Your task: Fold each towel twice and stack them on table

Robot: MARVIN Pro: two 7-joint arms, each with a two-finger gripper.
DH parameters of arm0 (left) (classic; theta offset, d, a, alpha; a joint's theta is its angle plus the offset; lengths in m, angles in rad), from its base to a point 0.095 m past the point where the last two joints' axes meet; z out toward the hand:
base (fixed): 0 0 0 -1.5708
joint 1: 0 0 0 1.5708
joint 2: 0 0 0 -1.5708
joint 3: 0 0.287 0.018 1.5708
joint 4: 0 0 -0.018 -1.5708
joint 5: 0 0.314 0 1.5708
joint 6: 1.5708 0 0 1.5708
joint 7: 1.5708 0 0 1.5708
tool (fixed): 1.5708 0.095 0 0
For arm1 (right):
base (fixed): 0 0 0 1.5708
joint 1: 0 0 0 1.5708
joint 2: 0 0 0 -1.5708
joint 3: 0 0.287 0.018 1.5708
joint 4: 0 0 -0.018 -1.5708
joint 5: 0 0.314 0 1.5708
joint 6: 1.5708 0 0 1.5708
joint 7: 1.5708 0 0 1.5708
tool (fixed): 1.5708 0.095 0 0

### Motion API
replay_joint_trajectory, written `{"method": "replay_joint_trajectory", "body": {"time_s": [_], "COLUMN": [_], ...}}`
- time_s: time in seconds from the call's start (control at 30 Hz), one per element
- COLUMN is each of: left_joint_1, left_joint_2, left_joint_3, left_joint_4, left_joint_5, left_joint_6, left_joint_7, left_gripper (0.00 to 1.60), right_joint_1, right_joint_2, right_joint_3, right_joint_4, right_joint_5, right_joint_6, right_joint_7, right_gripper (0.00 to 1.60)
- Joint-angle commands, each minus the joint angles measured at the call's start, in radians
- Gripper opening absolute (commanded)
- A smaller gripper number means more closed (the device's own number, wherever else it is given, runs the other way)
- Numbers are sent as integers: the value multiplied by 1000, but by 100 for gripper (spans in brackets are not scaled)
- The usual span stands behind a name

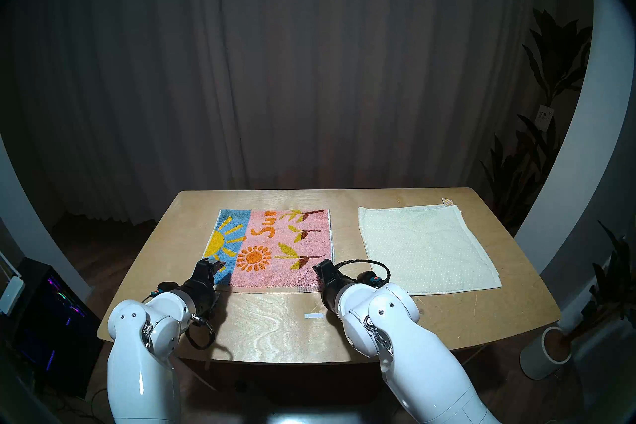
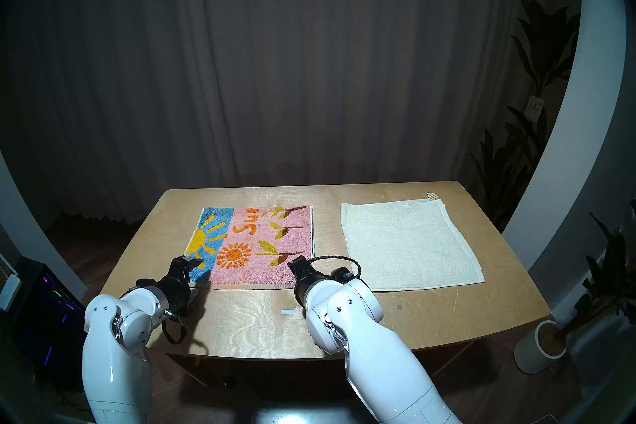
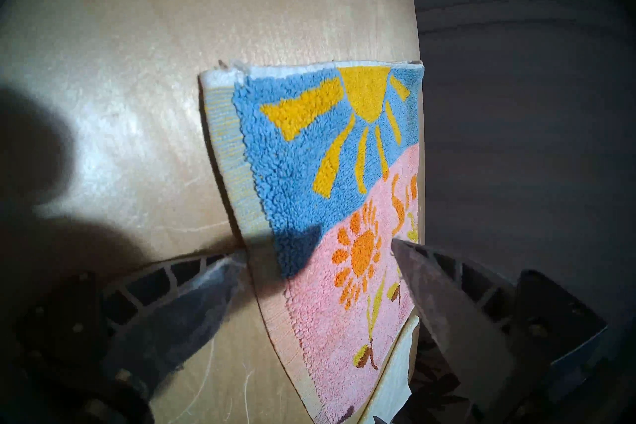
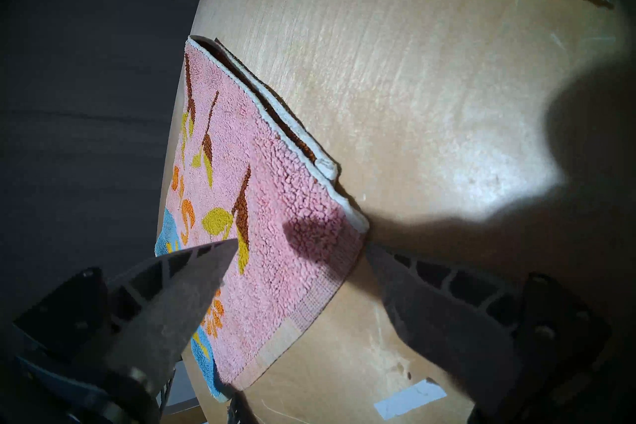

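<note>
The patterned towel [image 1: 272, 247] is lying flat at the table's [image 1: 268, 327] centre, cream towel [image 1: 426, 247] at its three o'clock, and we are hovering our left gripper [image 1: 215, 266] and right gripper [image 1: 320, 270], both wide open and empty, over its near corners, likely next pinching them for the first fold.

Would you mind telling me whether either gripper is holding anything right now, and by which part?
Nothing is held: the left gripper and right gripper stand open at the patterned towel's near corners.

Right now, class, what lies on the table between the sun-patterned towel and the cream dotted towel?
Only a bare strip of table separates the sun-patterned towel from the cream dotted towel; both head views show it.
</note>
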Motion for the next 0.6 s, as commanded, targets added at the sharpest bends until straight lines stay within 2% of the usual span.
{"method": "replay_joint_trajectory", "body": {"time_s": [0.0, 0.57], "left_joint_1": [-30, -74], "left_joint_2": [32, 46], "left_joint_3": [7, 23], "left_joint_4": [66, 136], "left_joint_5": [5, 12], "left_joint_6": [22, 45], "left_joint_7": [17, 3], "left_gripper": [160, 160], "right_joint_1": [23, 88], "right_joint_2": [-15, -46], "right_joint_3": [-21, -2], "right_joint_4": [71, 177], "right_joint_5": [-6, -36], "right_joint_6": [-37, -94], "right_joint_7": [-40, -44], "right_gripper": [160, 160]}}
